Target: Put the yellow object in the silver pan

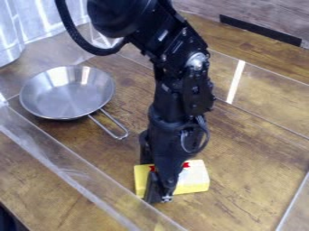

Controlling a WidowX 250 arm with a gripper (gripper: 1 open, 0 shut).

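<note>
The yellow object (193,180) lies flat on the wooden table near the front edge, a yellow block with a white top and red marks, mostly covered by the arm. My black gripper (161,188) points straight down onto its left part and is shut on it. The silver pan (67,92) rests at the left, well apart from the gripper, round and shiny, empty, with its wire-loop handle (111,126) pointing toward the block.
A clear plastic barrier (72,176) runs along the table's front edge. Another clear panel (239,77) stands upright to the right of the arm. A white curtain hangs at the far left behind the pan.
</note>
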